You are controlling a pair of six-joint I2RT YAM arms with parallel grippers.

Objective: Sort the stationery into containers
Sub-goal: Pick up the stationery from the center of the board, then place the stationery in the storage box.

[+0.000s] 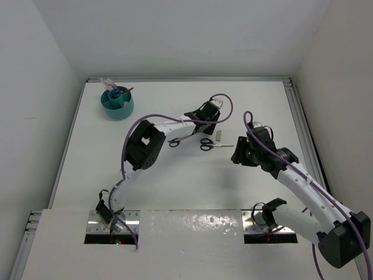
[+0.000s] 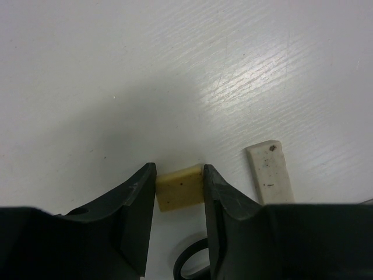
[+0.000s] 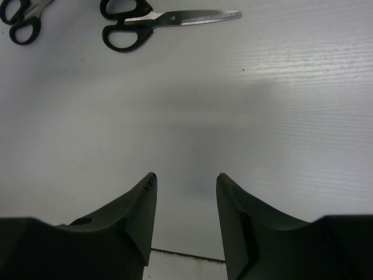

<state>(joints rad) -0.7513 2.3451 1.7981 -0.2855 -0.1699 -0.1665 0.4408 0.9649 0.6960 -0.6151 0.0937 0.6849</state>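
Observation:
In the left wrist view my left gripper (image 2: 179, 168) is closed against both sides of the beige eraser (image 2: 179, 189), which lies on the white table. A small white piece (image 2: 269, 174) lies just right of it, and a black scissors handle ring (image 2: 189, 265) shows below. From above, the left gripper (image 1: 211, 114) is far out over the table's middle. Two black-handled scissors (image 1: 213, 143) (image 1: 178, 141) lie nearby. My right gripper (image 3: 185, 178) stands open over bare table, and both scissors (image 3: 151, 22) (image 3: 20, 17) show beyond it. The teal organiser (image 1: 118, 105) stands at the far left with pens (image 1: 116, 90) in it.
White walls close in the table at the back and on both sides. The left arm's purple cable (image 1: 221, 99) loops above its wrist. Metal mounting plates (image 1: 113, 224) line the near edge.

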